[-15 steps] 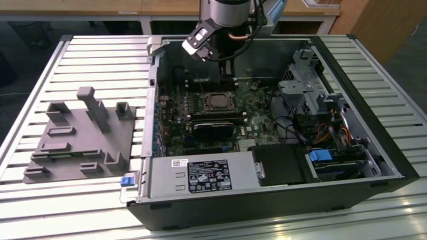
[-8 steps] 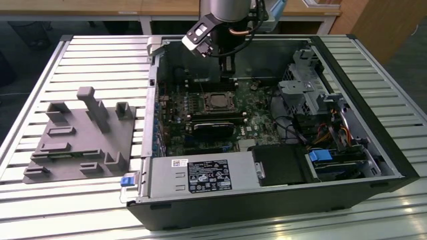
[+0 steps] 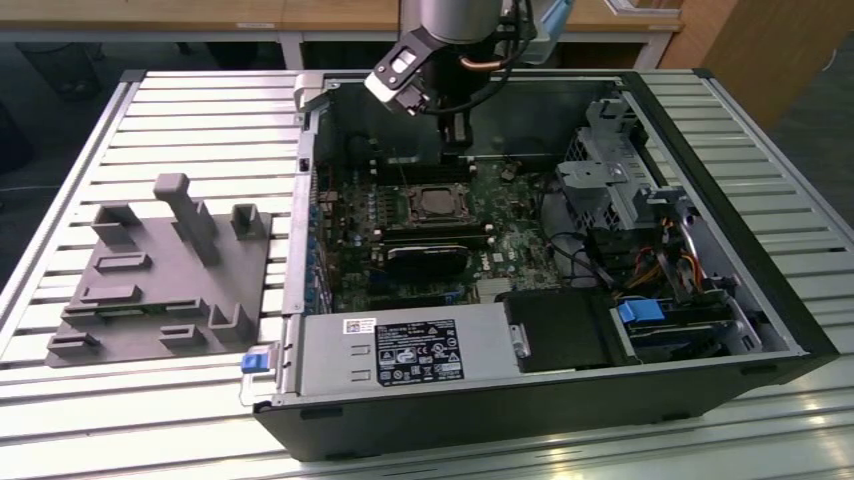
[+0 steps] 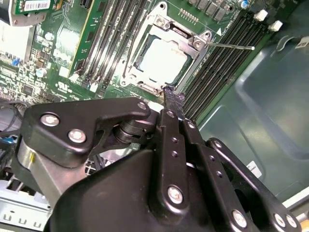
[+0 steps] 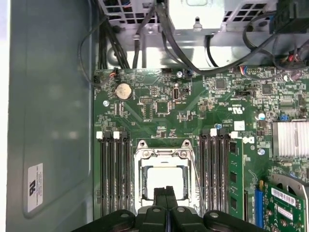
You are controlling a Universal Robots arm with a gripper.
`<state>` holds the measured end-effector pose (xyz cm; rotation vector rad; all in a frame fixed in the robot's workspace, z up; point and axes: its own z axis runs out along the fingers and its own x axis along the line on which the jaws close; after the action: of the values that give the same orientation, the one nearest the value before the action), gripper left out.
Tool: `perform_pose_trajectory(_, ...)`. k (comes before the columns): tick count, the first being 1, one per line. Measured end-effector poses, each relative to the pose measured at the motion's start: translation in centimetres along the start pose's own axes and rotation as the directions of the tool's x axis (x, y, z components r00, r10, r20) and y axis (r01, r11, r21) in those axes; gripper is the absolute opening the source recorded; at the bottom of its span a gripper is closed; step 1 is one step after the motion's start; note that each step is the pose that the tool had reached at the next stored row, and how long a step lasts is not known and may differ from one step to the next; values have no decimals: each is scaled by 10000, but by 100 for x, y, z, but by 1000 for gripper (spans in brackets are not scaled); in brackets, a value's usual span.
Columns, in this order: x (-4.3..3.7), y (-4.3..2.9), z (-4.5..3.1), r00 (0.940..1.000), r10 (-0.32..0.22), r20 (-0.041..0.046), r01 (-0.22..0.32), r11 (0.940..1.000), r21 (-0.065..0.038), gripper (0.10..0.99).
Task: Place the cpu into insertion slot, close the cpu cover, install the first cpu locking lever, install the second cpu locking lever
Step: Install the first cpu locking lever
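Observation:
The cpu (image 4: 161,59) shows its pale face inside the insertion slot (image 5: 164,180) on the green board, and it lies there in both wrist views. The silver cpu cover (image 4: 194,41) lies flat around it as a frame. A thin silver locking lever (image 4: 231,47) sticks out sideways over the black memory slots. My gripper (image 4: 173,99) hangs just above the socket's edge, its fingers (image 5: 161,194) pressed together and shut on nothing. In the exterior view the gripper (image 3: 458,148) reaches down into the open case behind the socket (image 3: 434,203).
Long black memory slots (image 5: 112,174) flank the socket on both sides. A black heatsink block (image 3: 427,256) sits in front of the socket. Drive cage and cables (image 3: 627,190) fill the exterior view's right. A grey fixture plate (image 3: 160,275) lies outside the case.

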<state>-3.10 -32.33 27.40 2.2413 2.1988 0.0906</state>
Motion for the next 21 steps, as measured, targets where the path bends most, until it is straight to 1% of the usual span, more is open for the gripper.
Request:
perform_pose_trajectory(5, 0, 0, 0, 9982, -596, -26, 596, 9982, 23, 106)
perform_pose_trajectory(8, 0, 0, 0, 9948, -1018, -44, 1018, 9948, 39, 106)
perform_pose_trajectory(10, 0, 0, 0, 9914, -1307, -58, 1308, 9914, 49, 106)
perform_pose_trajectory(13, 0, 0, 1, 9842, -1770, -80, 1770, 9842, 64, 106)
perform_pose_trajectory(15, 0, 0, 2, 9781, -2081, -96, 2082, 9781, 75, 106)
perform_pose_trajectory(19, 0, 0, 2, 9620, -2729, -128, 2730, 9620, 95, 106)
perform_pose_trajectory(21, 0, 0, 2, 9553, -2953, -140, 2955, 9553, 101, 106)
